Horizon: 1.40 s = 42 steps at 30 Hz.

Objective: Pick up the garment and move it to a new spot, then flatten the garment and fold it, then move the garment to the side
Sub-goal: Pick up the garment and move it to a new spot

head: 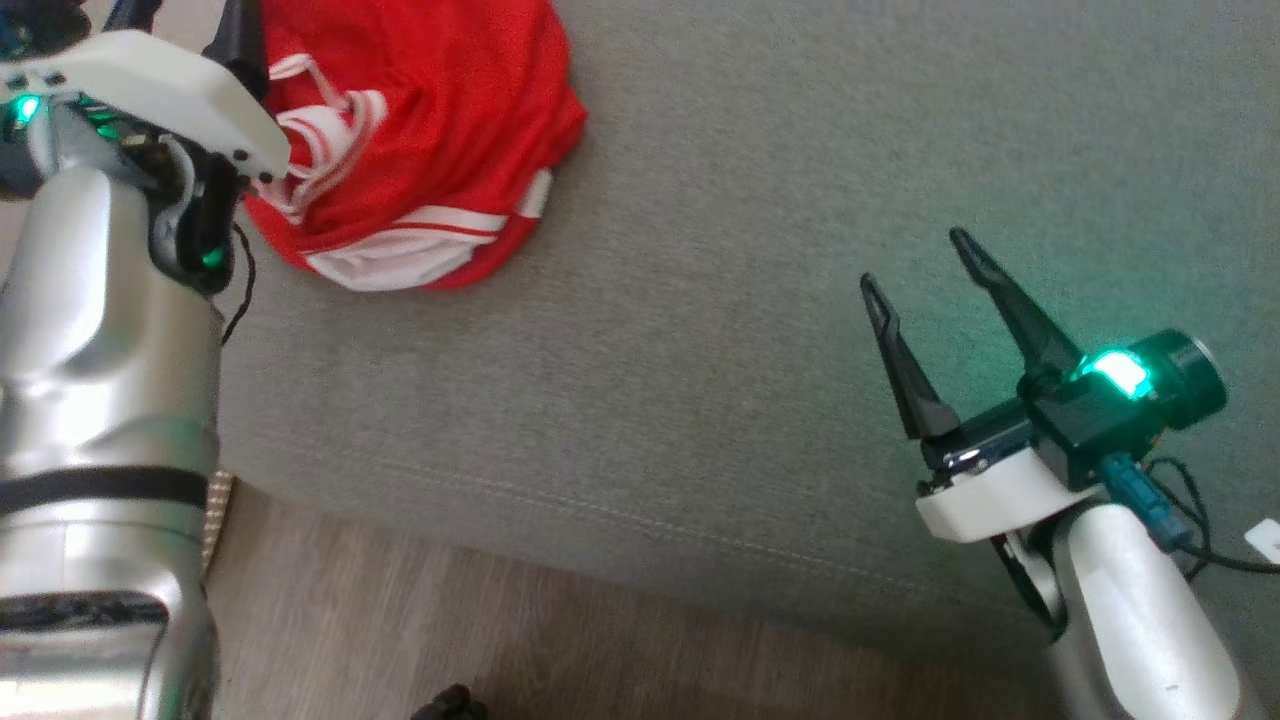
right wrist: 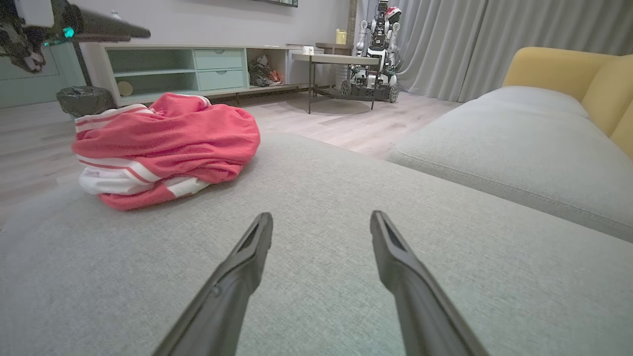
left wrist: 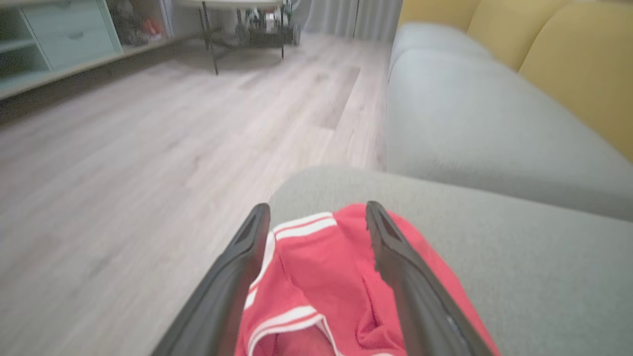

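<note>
The garment (head: 430, 130) is a red sports top with white stripes, lying crumpled in a heap on the grey cushion (head: 750, 300) near its far left corner. My left gripper (left wrist: 317, 207) hangs over the heap and is open, its two fingers straddling red folds of the garment (left wrist: 321, 267); whether they touch the cloth is unclear. Over bare cushion at the right, well apart from the garment (right wrist: 168, 138), my right gripper (head: 914, 258) stands open with nothing between its fingers (right wrist: 257, 247).
The cushion's front edge drops to a wooden floor (head: 400, 620). A second grey seat (right wrist: 519, 148) with yellow backrests (left wrist: 583, 64) lies beyond. A pale green cabinet (right wrist: 198, 69), a small table (right wrist: 336, 59), another robot (right wrist: 378, 49) and a dark bin (right wrist: 86, 99) stand across the room.
</note>
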### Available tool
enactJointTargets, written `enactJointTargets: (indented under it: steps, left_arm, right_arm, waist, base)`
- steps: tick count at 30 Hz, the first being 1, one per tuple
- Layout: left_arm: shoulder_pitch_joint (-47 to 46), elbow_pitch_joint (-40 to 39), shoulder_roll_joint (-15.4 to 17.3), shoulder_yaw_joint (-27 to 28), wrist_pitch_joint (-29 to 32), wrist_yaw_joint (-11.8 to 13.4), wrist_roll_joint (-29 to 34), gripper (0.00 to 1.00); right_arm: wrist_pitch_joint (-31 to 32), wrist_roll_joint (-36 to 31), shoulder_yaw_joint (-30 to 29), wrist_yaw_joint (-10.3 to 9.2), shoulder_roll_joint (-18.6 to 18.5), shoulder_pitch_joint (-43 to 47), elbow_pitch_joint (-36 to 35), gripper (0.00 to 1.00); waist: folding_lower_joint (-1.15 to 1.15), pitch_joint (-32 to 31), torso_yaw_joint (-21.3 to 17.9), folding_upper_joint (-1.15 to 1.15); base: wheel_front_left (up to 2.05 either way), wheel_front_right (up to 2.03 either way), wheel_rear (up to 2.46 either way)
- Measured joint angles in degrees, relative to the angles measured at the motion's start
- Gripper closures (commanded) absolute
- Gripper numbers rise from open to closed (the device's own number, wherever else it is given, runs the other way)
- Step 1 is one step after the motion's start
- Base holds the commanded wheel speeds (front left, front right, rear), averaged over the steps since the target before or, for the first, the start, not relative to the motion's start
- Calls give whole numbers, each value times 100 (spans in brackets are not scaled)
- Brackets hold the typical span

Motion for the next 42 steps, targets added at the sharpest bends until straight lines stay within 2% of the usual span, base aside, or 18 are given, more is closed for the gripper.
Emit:
enactJointTargets:
  steps: [5,11,14,17,18,21,33,42]
  left_arm:
    - [-354,975,140,-310,632,-2,-243,0]
    - [-593,1580,301,-860,1212,-3,-468,0]
    - [-678,1723,357,-1109,1372,-3,-582,0]
    - [-672,1812,416,-1296,1266,-3,-672,0]
    - [-665,1851,443,-1369,1210,-3,-689,100]
    - [-632,1915,490,-1449,1053,-3,-740,100]
    - [-441,1672,639,-1930,-489,-3,-1040,100]
    - [-481,967,876,-2334,-858,-3,-1032,100]
  right_arm:
    - [-15,-11,29,0,-60,-175,-108,0]
    - [-15,-25,32,0,-76,-240,-243,0]
    - [-15,-26,31,0,-77,-243,-257,0]
    - [-15,-25,24,0,-74,-245,-264,0]
    - [-15,-25,29,1,-69,-245,-264,0]
    - [-15,-23,31,0,-46,-245,-264,0]
    - [-15,57,-21,0,127,-208,-202,0]
    - [-15,114,-49,0,281,-181,-192,0]
  waist:
    - [0,319,-287,0]
    - [0,610,-537,0]
    - [0,685,-622,0]
    - [0,664,-692,0]
    - [-1,641,-710,0]
    - [-1,585,-748,0]
    - [-1,84,-803,0]
    - [-1,-372,-893,0]
  base:
    - [0,0,0]
    - [0,0,0]
    - [0,0,0]
    - [0,0,0]
    - [0,0,0]
    - [0,0,0]
    - [0,0,0]
    - [0,0,0]
